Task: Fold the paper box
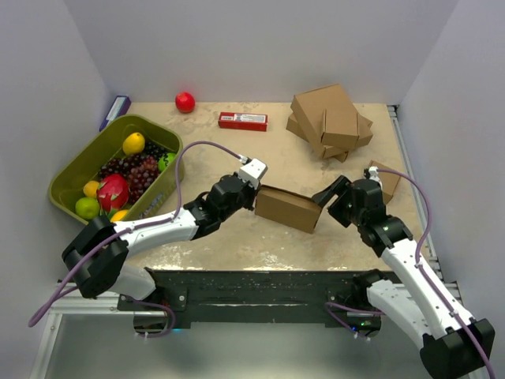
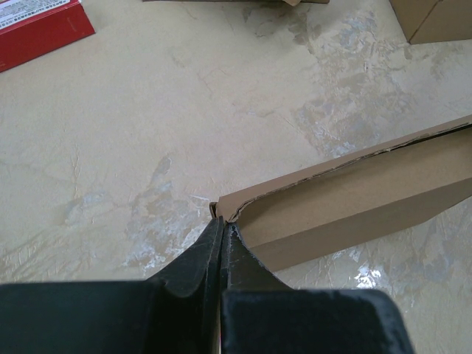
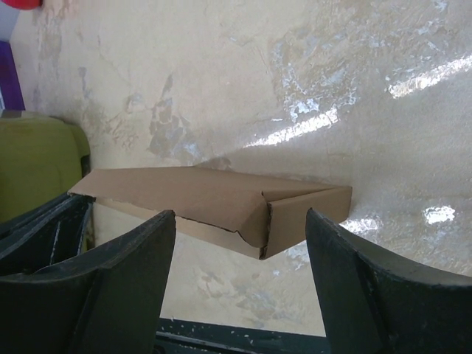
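The paper box (image 1: 288, 208) is over the middle of the table (image 1: 237, 158), a little closer to the near edge. It is folded up into a thin brown box. The left gripper (image 1: 255, 199) is squeezed all the way closed. Its tips touch the corner at the left end of the box. I cannot tell if any cardboard is pinched between them. The right gripper (image 1: 326, 204) is wide open at the right end of the box. It has nothing in its hold.

A green basket (image 1: 83, 158) of fruit sits at the left edge. A round red fruit (image 1: 185, 102) and a small red box (image 1: 243, 121) lie by the far edge. A pile of cardboard boxes (image 1: 330, 120) sits near the far right corner. A small brown box (image 1: 387, 180) is by the right edge.
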You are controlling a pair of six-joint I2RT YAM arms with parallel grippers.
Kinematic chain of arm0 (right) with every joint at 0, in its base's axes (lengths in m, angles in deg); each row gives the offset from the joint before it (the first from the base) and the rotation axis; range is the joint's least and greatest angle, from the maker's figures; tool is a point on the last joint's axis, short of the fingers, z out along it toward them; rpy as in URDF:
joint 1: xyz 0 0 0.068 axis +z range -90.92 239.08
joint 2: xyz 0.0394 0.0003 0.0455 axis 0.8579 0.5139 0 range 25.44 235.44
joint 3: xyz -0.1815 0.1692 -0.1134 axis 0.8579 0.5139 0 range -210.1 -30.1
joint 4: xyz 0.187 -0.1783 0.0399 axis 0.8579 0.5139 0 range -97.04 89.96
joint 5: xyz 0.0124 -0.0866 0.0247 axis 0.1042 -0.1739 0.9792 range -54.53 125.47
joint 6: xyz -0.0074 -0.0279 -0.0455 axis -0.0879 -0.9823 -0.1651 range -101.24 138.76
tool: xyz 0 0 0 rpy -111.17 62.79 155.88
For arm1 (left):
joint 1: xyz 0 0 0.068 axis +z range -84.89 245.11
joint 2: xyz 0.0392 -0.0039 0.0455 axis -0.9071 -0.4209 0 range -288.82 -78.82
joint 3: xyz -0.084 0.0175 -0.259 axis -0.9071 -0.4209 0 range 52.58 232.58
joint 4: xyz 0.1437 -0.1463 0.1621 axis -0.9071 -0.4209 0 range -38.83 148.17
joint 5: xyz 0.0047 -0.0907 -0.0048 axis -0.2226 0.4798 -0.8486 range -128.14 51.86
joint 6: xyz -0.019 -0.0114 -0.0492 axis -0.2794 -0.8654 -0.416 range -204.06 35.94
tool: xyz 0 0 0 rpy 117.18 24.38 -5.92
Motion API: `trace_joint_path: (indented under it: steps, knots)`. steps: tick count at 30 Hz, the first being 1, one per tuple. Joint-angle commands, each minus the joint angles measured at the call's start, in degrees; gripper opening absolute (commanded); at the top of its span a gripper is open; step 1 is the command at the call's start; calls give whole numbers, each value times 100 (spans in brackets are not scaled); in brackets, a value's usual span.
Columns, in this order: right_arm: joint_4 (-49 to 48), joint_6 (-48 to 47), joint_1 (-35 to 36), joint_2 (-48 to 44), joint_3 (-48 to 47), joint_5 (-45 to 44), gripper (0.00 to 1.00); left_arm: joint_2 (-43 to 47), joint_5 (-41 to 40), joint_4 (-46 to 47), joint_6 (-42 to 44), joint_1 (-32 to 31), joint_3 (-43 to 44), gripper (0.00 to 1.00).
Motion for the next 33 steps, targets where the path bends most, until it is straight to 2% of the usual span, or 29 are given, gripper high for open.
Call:
trace_joint_path:
  steps: [1, 10, 13, 17, 33]
  knots:
    - [-309, 228, -6, -76, 47, -297, 74, -172, 292, -799, 39, -98, -255, 0]
    - [-468, 377, -15, -85, 241, -332, 73, -154, 274, -781, 30, -124, -281, 0]
    - [-406, 386, -6, -155, 302, -358, 71, -163, 292, -781, 12, -133, -264, 0]
    - [-362, 465, -6, -322, 434, -385, 61, -189, 274, -825, -58, -142, -229, 0]
    - [-19, 755, 2, -1104, 715, -947, 51, -620, 169, -1581, -401, -203, 316, 0]
